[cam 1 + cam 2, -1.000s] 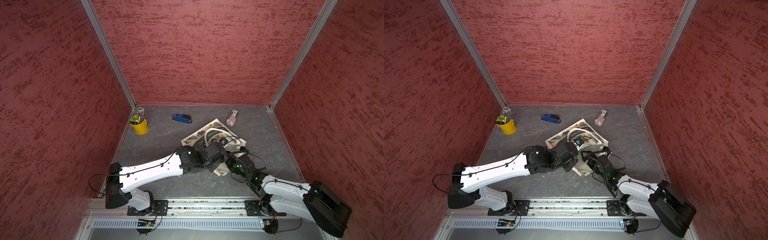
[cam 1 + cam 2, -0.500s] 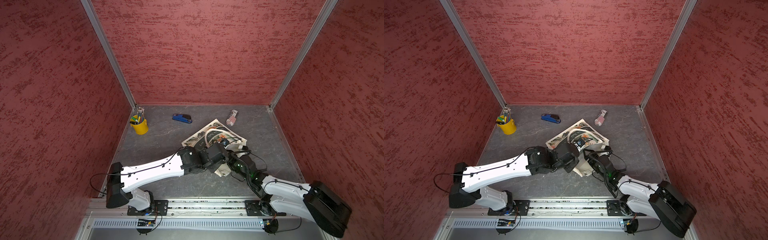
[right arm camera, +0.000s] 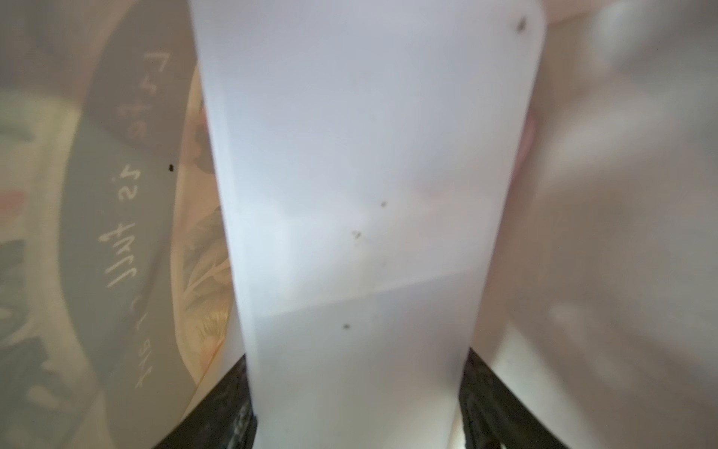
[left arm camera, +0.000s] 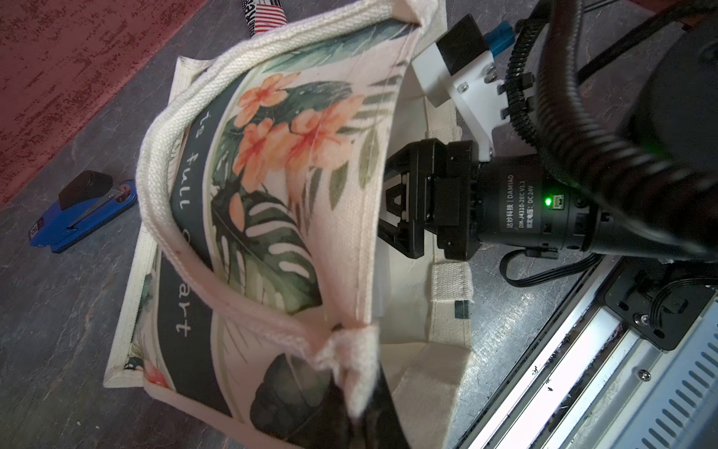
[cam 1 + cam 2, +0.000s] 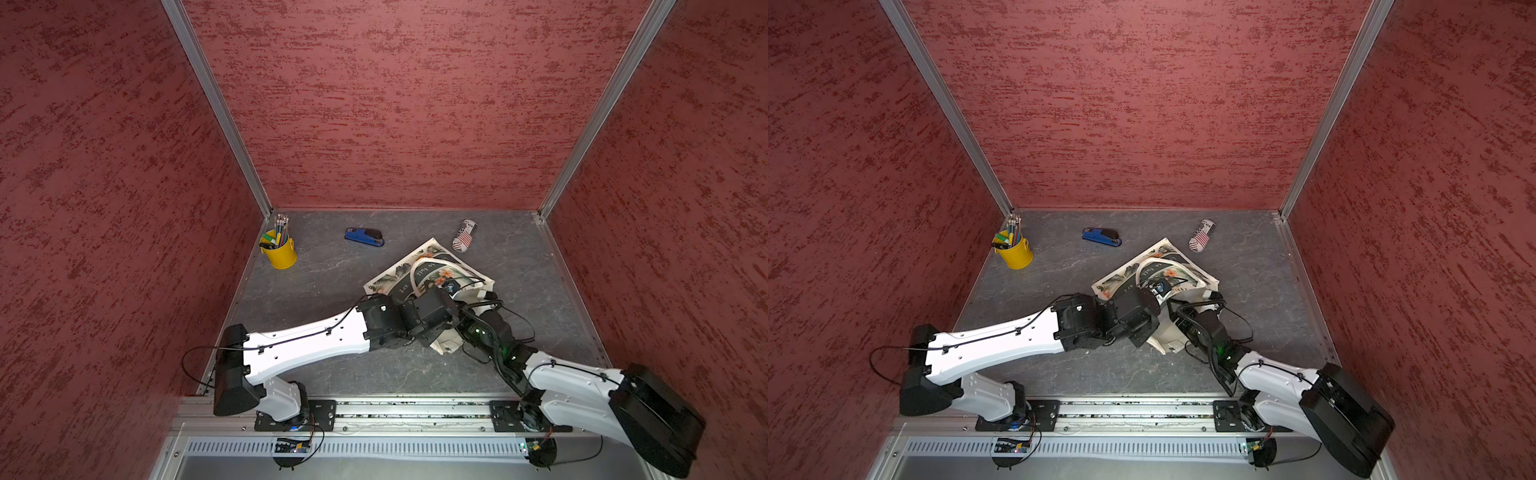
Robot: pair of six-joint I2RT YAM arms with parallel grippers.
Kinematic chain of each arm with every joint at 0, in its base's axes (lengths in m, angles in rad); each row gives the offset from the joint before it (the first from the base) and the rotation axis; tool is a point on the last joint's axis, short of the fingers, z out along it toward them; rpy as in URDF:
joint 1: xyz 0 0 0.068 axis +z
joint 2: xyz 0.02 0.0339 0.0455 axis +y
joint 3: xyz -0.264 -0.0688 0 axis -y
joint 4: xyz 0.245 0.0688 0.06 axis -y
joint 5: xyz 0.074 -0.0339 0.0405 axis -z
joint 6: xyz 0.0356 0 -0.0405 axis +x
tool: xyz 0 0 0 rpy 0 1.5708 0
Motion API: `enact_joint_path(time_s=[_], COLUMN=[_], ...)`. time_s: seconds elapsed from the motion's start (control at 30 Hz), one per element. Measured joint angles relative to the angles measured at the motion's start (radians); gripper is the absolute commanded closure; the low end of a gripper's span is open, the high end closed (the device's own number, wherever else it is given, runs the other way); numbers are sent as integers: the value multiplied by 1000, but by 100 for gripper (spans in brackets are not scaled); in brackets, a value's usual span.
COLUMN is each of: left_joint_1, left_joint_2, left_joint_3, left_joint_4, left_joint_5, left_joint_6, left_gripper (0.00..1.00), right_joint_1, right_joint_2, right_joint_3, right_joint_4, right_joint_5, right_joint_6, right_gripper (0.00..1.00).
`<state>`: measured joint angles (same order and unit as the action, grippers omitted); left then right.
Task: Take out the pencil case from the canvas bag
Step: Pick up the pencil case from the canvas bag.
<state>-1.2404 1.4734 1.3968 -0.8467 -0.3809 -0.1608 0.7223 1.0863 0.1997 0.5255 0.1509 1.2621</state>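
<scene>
The case (image 3: 369,186) lies inside the bag (image 5: 434,253) on the counter (image 5: 332,291), mouth toward 5 o'clock. Right jaws grasp its sides; left jaws clench the upper rim (image 4: 367,241). If that rim sags or the smooth case slips, it may snag inside.

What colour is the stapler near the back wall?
The stapler is blue with black, clearest in left wrist view.

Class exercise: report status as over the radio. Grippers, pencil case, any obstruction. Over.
Left gripper shut on canvas bag rim, holding mouth open. Right gripper inside bag, jaws flanking white pencil case, grip unconfirmed. Mouth otherwise clear.
</scene>
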Motion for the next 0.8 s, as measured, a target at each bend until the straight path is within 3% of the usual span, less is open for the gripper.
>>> enact_joint_path(time_s=[0.43,0.8], left_joint_1=[40,198], left_joint_2=[-2,-6], left_joint_3=[0,27], left_joint_4=[55,91], left_joint_5=[-19,-21], left_joint_6=[0,0], left_gripper=[100,100], right_joint_1=[0,0], right_joint_2=[-262,-425], right_joint_3=[49,184], right_joint_4=[-259,-583], right_joint_5=[28,45], right_joint_6=[-63,-142], right_gripper=[34,34])
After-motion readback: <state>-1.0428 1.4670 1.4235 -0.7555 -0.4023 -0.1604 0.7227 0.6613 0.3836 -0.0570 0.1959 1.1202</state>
